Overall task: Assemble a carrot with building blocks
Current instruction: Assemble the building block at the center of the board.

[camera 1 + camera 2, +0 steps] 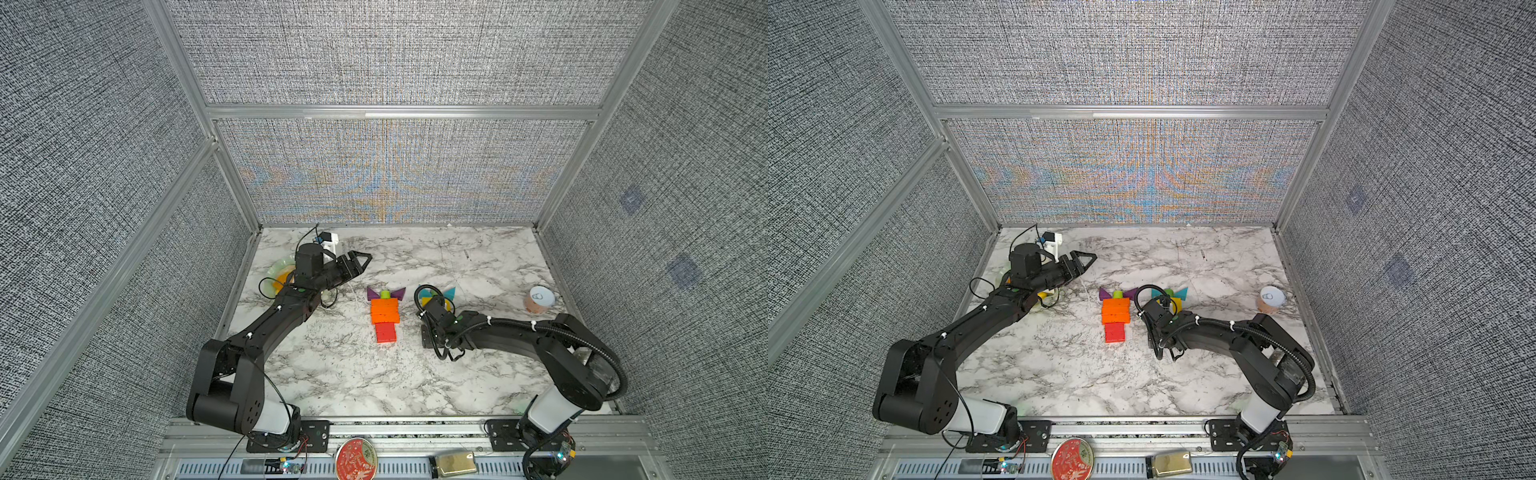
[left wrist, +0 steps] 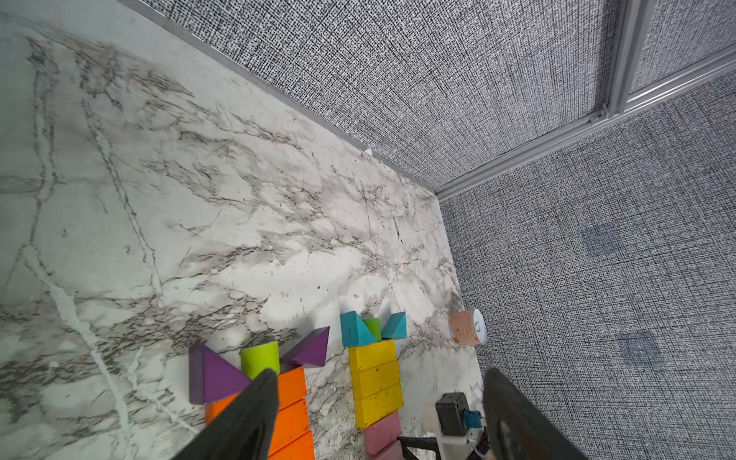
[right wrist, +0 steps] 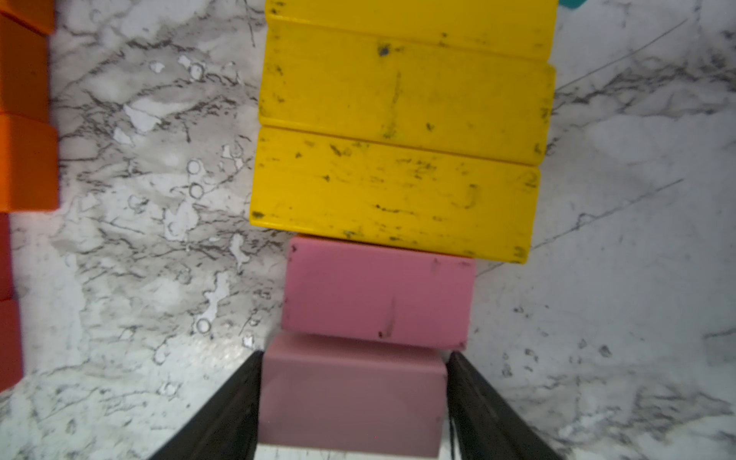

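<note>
An assembled carrot lies mid-table: orange bars [image 1: 385, 311], red bars [image 1: 386, 332], purple triangles [image 1: 372, 293] and a green stub [image 1: 385, 294]. To its right is a row of teal triangles [image 2: 356, 330], yellow bars [image 3: 398, 131] and a pink bar [image 3: 378, 292]. In both top views my right arm [image 1: 440, 318] covers most of that row. My right gripper [image 3: 354, 358] is opening around a second pink block [image 3: 352, 402], which sits just behind the first. My left gripper [image 2: 381, 372] hovers open and empty at the back left of the table, above and behind the blocks.
A pink-and-white cup [image 1: 539, 299] lies near the right wall. A pale green plate [image 1: 280, 268] shows behind the left arm at the back left. A red round tin [image 1: 356, 459] and a jar [image 1: 455, 463] sit on the front rail. Fabric walls enclose the marble table [image 1: 457, 257].
</note>
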`<state>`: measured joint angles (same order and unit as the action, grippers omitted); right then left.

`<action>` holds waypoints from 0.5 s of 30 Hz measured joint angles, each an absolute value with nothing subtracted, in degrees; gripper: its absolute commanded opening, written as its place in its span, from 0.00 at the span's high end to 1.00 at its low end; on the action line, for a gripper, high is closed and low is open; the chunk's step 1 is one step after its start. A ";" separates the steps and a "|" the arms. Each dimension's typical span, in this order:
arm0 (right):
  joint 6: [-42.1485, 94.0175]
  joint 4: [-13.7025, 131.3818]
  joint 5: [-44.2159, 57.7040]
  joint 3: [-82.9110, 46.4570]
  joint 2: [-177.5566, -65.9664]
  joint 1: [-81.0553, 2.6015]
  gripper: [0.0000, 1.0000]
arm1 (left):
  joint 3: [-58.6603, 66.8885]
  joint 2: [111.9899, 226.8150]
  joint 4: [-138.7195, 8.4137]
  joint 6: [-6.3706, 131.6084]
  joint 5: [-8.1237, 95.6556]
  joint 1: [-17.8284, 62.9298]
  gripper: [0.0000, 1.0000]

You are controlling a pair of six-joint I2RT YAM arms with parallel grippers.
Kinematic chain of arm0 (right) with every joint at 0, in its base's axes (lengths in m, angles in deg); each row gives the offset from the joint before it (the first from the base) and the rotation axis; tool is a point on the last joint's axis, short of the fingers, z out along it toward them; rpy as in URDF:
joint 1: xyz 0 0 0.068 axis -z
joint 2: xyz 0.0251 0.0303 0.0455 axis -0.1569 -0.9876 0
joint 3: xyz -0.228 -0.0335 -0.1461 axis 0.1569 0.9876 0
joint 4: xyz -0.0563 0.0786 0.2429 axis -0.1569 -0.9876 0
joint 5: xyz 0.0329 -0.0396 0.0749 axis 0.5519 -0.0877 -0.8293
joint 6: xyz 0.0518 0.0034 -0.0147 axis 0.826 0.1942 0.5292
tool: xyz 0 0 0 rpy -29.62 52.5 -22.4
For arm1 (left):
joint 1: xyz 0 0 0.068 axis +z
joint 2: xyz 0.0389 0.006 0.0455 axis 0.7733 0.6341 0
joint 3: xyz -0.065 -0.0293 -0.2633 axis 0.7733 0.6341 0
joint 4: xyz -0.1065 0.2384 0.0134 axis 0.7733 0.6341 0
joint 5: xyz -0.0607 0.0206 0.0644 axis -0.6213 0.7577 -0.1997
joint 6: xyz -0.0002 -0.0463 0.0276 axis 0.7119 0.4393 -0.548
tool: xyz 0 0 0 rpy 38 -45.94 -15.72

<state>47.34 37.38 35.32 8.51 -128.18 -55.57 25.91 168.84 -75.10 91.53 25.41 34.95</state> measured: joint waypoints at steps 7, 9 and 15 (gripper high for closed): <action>47.27 35.08 35.32 7.35 -126.15 -56.25 0.19 | 25.91 168.65 -75.26 91.53 25.38 34.40 0.18; 47.47 34.51 35.43 7.46 -125.93 -56.29 0.18 | 25.91 168.58 -75.26 91.53 25.38 34.33 0.18; 48.32 33.66 35.43 9.69 -125.82 -56.44 0.19 | 25.91 168.32 -75.26 91.53 25.34 34.25 0.18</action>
